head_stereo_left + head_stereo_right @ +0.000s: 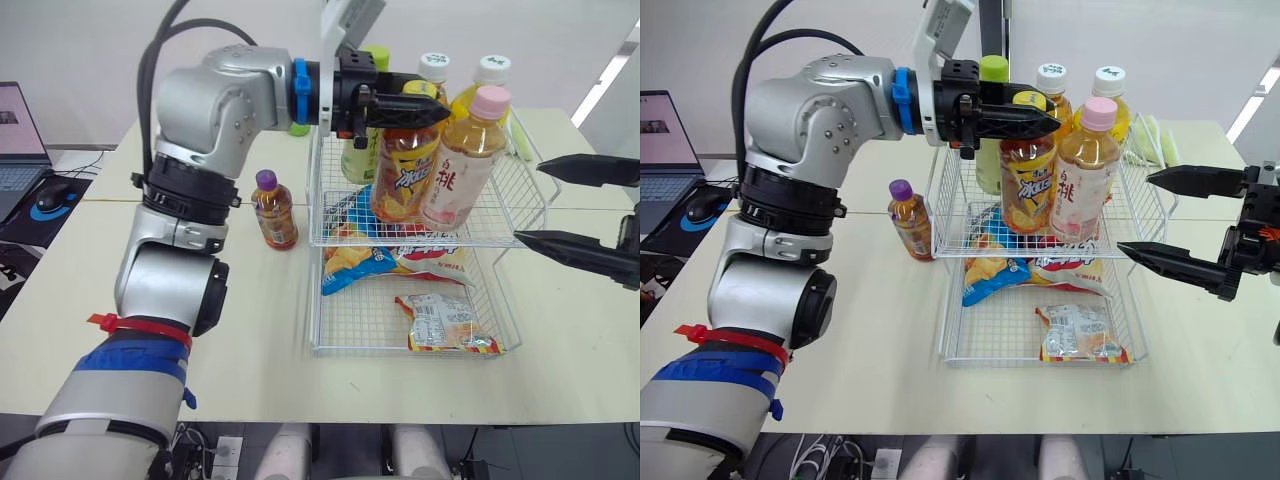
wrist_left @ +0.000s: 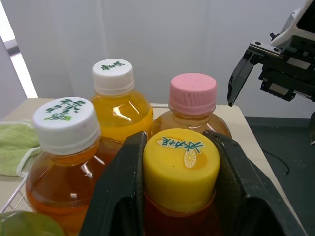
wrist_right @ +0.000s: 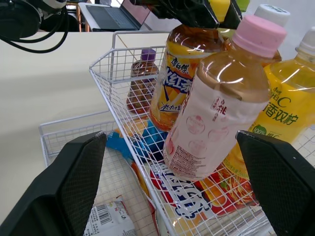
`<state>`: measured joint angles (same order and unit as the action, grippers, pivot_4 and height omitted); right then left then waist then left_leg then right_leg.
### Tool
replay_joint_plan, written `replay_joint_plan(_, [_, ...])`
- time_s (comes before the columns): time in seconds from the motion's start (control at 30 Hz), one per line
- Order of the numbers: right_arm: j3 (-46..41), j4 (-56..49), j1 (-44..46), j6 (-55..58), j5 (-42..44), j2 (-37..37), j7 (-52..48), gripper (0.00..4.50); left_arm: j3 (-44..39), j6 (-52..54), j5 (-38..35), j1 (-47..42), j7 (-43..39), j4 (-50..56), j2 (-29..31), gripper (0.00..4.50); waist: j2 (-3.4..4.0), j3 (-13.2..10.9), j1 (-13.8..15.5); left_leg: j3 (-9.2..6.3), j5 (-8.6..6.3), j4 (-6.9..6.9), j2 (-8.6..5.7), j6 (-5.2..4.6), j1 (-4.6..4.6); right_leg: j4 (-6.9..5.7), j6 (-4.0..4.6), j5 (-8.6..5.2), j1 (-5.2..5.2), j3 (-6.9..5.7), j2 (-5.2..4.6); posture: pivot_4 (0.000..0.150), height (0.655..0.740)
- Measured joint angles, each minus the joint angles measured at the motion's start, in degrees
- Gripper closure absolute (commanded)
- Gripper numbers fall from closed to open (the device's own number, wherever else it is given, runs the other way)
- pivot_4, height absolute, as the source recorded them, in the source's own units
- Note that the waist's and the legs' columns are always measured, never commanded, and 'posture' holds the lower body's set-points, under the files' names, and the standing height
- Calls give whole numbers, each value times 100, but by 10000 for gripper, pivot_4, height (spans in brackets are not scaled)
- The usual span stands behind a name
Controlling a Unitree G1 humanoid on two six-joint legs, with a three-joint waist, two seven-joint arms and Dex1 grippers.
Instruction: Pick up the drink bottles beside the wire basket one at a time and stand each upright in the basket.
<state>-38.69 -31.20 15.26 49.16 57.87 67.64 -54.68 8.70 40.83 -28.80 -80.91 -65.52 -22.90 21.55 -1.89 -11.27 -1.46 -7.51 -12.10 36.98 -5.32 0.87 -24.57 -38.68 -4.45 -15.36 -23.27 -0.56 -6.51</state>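
Fingers (image 2: 115,196) of my left gripper (image 2: 177,147) are clenched on either side of the cap of a yellow-capped bottle (image 1: 405,175). It hangs near upright inside the upper tier of the wire basket (image 1: 1040,363). I cannot tell whether its base rests on the mesh.

On the other side, my right gripper (image 1: 1135,213) hovers just beside the basket's right edge. Its two fingers (image 1: 1180,265) are released and spread wide, holding nothing.

Nearest to me, a snack packet (image 1: 445,325) lies flat at the front of the basket's lower tier. Behind it a blue crisp packet (image 1: 355,265) lies partly under the upper tier.

On the pale surface (image 1: 260,330), just left of the basket and clear of its wire, a small purple-capped bottle (image 1: 273,210) stands upright on its own.

Up in the top tier, a pink-capped bottle (image 1: 455,165) leans slightly, right beside the one I am holding. Behind these two stand two white-capped bottles (image 1: 435,68) (image 1: 492,72), filled with amber and yellow drink. A green-capped bottle (image 1: 993,70) stands at the tier's far left corner, partly hidden behind my wrist.

Beyond the basket a green cloth (image 2: 12,145) lies on the surface. Far off to my left, on a separate desk, sit an open laptop (image 1: 20,140) and a mouse (image 1: 50,200).
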Motion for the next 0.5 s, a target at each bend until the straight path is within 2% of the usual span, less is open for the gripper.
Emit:
replay_joint_plan(0.47, [-51,-106,-56,13,86,4,127,0,-242,30,141,-215,1,-625,-358,31186,0,0,0,-1,0,4,-1,0,2,-8,-1,0,3,-2,0,1500,7400])
replay_joint_plan(0.5, [-52,-105,-56,14,91,5,127,0,-248,67,139,-226,-11,-628,-358,27686,0,0,-1,-1,0,4,-1,0,2,-8,-1,0,3,-2,0,1500,7400])
